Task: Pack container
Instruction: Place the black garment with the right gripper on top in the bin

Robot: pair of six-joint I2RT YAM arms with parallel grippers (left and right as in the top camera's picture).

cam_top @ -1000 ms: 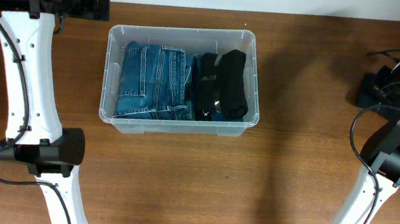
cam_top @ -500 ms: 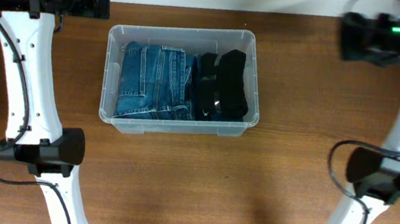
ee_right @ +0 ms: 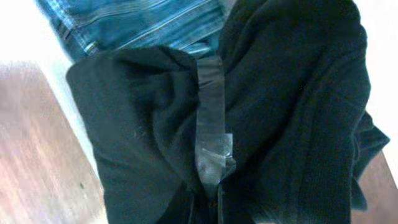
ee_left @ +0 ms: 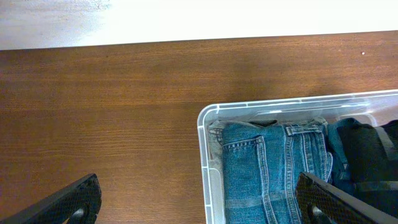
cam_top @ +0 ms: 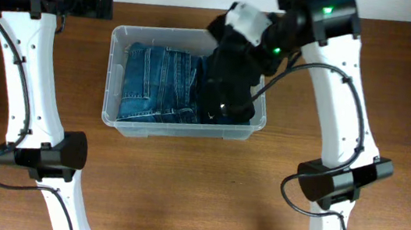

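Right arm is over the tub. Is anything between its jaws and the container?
No barrier shows. The right gripper hangs over the right end of the container, holding another black garment above the one packed there. The jeans fill the other end, out of its path.

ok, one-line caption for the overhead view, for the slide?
Packing in progress: right gripper over black clothing packed beside folded jeans in the clear container.
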